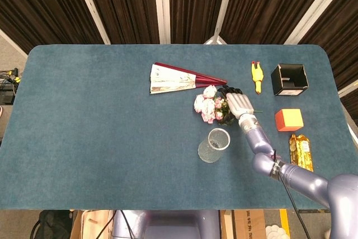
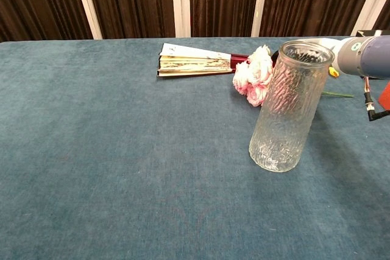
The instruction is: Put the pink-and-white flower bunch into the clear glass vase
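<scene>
- I see the pink-and-white flower bunch [image 1: 206, 104] lying on the blue bench [image 1: 100, 116], just behind the clear glass vase [image 1: 213, 145], blooms pointing away from the arm.
- My right robot hand [image 1: 238, 103] sits at the stem end of the bunch, on the far side of the vase; its pale fingers [image 1: 230, 90] are spread over the greenery there, but I cannot tell whether they actually grip the stems.
- In the chest view the vase [image 2: 286, 108] stands upright in front of the blooms [image 2: 255, 77] and hides most of that robot hand, so it settles nothing.
- My left robot hand shows in neither view.
- Beyond the bunch from the vase lies a folded paper fan [image 1: 176, 78] with dark red ribs, close to the blooms.
- Further out from the vase on the arm's side: a yellow rubber chicken [image 1: 257, 76], an open black box [image 1: 290, 79], an orange block [image 1: 288, 120] and a gold foil packet [image 1: 301, 151].
</scene>
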Robot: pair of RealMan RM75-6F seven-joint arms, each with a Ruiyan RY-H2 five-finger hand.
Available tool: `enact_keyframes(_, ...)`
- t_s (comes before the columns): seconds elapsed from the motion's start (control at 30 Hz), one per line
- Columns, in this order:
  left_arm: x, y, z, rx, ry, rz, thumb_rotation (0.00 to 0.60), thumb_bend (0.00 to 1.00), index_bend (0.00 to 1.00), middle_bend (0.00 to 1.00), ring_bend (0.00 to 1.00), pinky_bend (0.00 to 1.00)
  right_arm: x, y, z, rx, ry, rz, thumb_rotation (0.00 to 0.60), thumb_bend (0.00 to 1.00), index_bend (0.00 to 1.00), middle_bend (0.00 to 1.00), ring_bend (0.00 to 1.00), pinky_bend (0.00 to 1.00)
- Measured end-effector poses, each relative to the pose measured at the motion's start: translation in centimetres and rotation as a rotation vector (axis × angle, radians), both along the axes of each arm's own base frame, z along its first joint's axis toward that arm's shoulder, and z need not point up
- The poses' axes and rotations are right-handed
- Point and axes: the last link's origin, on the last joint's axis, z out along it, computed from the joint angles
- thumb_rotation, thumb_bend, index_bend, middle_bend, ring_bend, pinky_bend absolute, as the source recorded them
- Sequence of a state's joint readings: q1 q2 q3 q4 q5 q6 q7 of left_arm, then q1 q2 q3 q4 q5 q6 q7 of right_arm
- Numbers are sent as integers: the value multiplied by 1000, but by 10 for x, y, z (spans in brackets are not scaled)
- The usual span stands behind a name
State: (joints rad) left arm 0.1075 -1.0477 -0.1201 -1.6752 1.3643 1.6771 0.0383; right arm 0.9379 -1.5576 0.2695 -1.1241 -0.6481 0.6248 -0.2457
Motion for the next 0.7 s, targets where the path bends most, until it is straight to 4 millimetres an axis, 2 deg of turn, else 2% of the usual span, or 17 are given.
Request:
enact_keyframes(0.33, 0, 1, -1, -6, -2, 5, 600, 246, 55, 0, 0, 19, 5, -4, -10, -10, 72, 43, 600, 118, 265, 230, 233, 0)
enact_keyframes(0.5, 1, 1, -2, -11, -3, 3, 600, 246, 63, 0, 0, 19, 11, -2, -14, -6, 87, 70, 600, 181, 427, 392, 375, 0)
enact_keyframes(0.7, 1, 2, -2, -14, -8, 1, 600, 246, 71, 0, 0, 19, 20, -2, -18, -8, 122, 105, 600, 236, 545, 472, 470, 38)
